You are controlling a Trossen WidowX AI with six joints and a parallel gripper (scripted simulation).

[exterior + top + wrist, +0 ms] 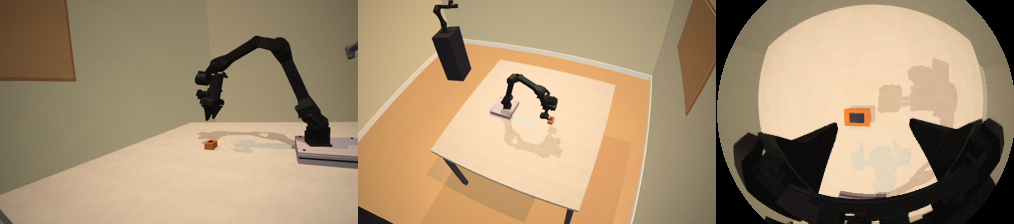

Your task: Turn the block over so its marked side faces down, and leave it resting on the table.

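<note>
A small orange block (pixel 550 120) (pixel 210 144) (pixel 857 116) rests on the table (pixel 528 159) with its dark marked side facing up. My gripper (pixel 548 113) (pixel 211 116) (pixel 874 124) is open and empty. It points down and hangs well above the block, almost straight over it. In the wrist view the block lies on the table between the two dark fingers, just beyond their tips.
The arm's grey base plate (pixel 504 110) (pixel 327 153) is fixed on the table left of the block. A black pedestal (pixel 451 52) with another small arm stands on the floor beyond the table's far left corner. A brown board (pixel 35 40) hangs on the wall.
</note>
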